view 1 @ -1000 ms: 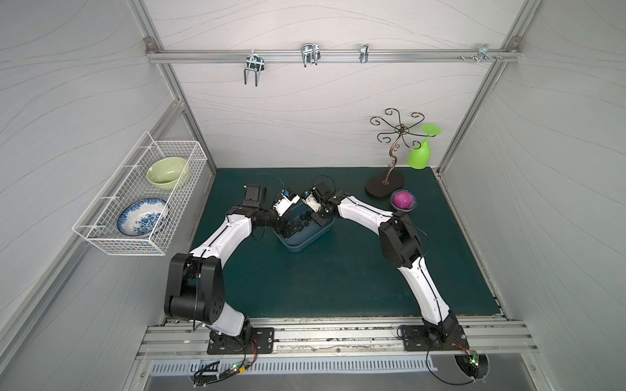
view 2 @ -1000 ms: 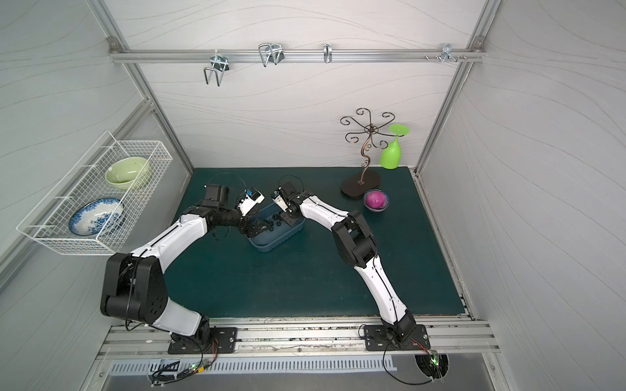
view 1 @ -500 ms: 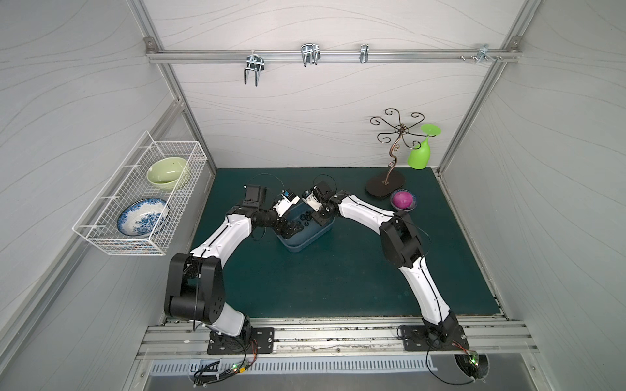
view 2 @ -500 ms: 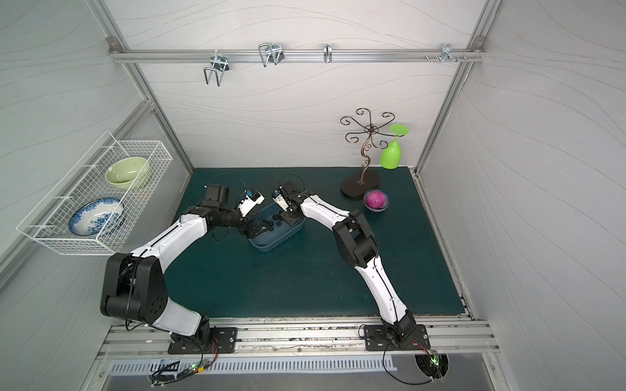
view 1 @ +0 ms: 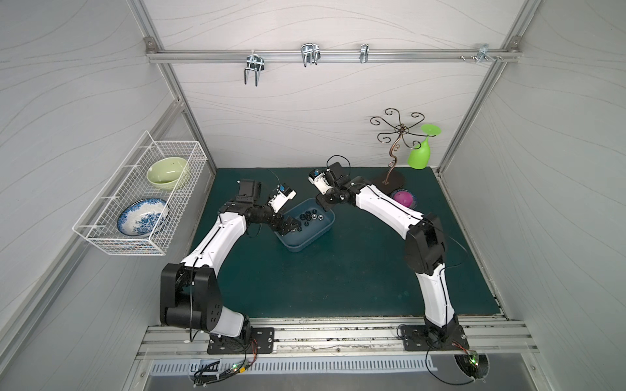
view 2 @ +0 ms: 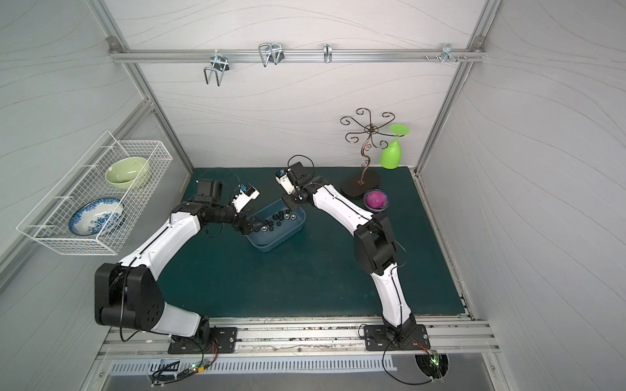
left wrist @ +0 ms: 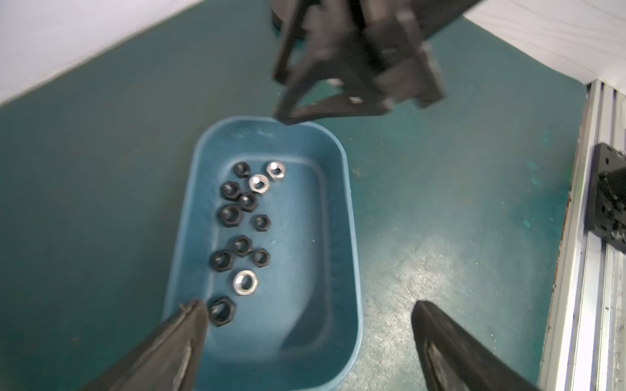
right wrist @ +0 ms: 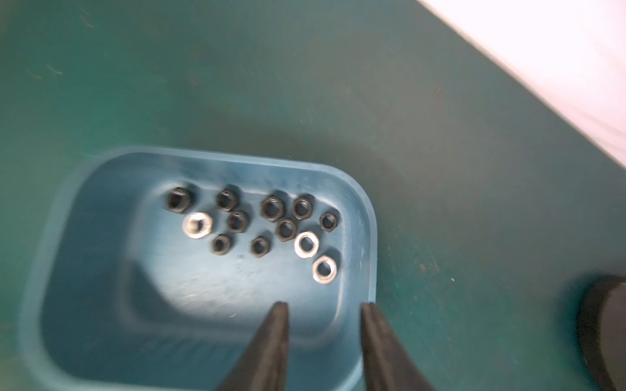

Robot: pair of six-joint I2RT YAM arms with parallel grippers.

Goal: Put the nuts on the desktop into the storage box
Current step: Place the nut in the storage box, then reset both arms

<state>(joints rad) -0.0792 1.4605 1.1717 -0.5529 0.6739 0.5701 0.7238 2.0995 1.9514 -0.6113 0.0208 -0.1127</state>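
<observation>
Parting slightly, right end effector (right wrist: pixel 324 306) lifts off storage box (right wrist: pixel 84 220).

The walls (view 1: pixel 321 111) are white with soft wavy lines. Metal posts (view 1: pixel 478 101) run up the corners. A long metal bar (view 1: pixel 406 57) goes across the back wall, and a few metal hooks (view 1: pixel 253 69) hang from it. A white wire basket (view 1: pixel 128 245) sticks out from the left wall. A light green bowl (view 1: pixel 167 170) and a blue and white bowl (view 1: pixel 142 216) sit inside it. In the back right corner stands a curly brown metal stand (view 1: pixel 394 149). A bright green glass (view 1: pixel 420 157) hangs upside down from it. A little bowl with a pink ball (view 1: pixel 403 198) sits near its foot. Metal rails (view 1: pixel 338 338) run along the front. The light is soft and even.
</observation>
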